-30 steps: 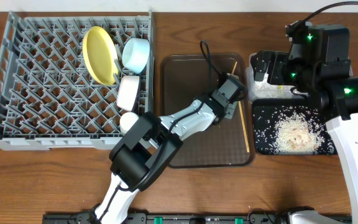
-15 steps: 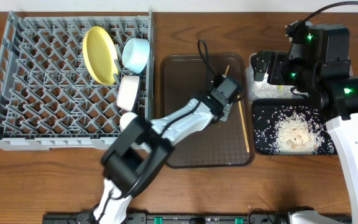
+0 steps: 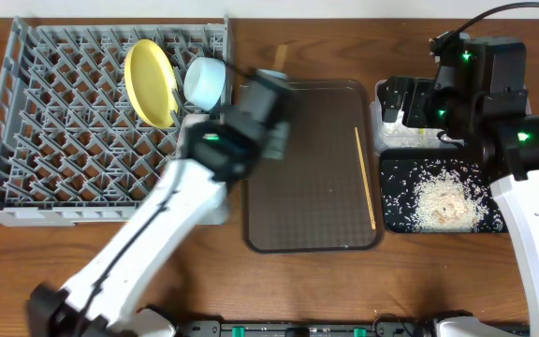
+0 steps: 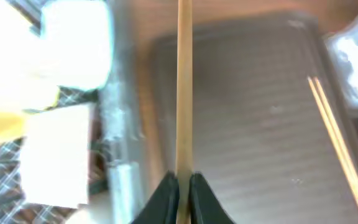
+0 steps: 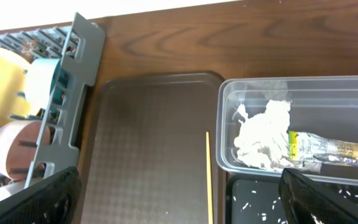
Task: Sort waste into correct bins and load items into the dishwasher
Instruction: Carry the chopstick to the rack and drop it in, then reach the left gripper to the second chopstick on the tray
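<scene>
**A:** Overhead first: how does the left arm lie?

**B:** It runs in a long blurred diagonal from the near left of the table [image 3: 438, 290] up to the right wall of the grey rack [image 3: 26, 192]. Its wrist is over the seam between the rack and the brown tray [image 3: 307, 211].

**A:** And its gripper?

**B:** In the wrist view, the left gripper [image 4: 183, 182] is pressed together on the held chopstick [image 4: 183, 87]. That stick points straight out from the fingers, above the left part of the brown tray.

**A:** The other one?

**B:** The second chopstick [image 3: 365, 178] lies flat along the right side of the brown tray, touching nothing else.

**A:** The right arm?

**B:** It stands at the far right, wrist bent down over the clear container [image 5: 224, 99]. The right gripper [image 5: 182, 202] is spread wide and holds nothing.

**A:** The waste?

**B:** The tissue [image 5: 263, 134] and the wrapper [image 5: 331, 150] lie in the clear container. The rice [image 3: 443, 201] is scattered in the black tray [image 3: 391, 192], just on the near side of it.

**A:** And the rack?

**B:** The yellow plate [image 3: 150, 80] and the blue bowl [image 3: 204, 81] stand on edge near its far right corner.
</scene>
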### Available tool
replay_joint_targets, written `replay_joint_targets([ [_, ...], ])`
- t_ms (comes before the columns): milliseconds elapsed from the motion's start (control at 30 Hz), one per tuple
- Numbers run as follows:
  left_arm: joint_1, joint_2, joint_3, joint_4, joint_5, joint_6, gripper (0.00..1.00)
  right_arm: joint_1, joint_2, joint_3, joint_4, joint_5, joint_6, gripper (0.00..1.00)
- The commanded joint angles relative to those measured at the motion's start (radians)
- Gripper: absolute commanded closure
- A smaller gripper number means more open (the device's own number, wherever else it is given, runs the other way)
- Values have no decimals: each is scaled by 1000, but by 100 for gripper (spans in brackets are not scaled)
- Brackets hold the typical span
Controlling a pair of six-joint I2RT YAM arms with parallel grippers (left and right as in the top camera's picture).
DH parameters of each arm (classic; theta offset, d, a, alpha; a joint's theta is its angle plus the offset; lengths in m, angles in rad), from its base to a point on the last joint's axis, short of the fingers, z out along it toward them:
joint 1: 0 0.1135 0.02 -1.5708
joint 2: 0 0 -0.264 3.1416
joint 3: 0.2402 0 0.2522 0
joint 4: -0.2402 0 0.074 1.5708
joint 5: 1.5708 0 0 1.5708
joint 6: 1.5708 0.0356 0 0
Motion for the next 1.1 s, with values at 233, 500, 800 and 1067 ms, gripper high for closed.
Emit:
replay_joint_targets([
  [233,372,8,-32,-126,-11,161,92,-6,1,3,-2,6,9,1],
  [500,475,148,-50,-113,-4,251,92,-6,1,3,-2,6,9,1],
  [800,481,168,-2,-105,0,241,48,-6,1,3,-2,6,9,1],
  [1067,378,79,81,-105,354,103,54,-6,1,3,-2,6,9,1],
])
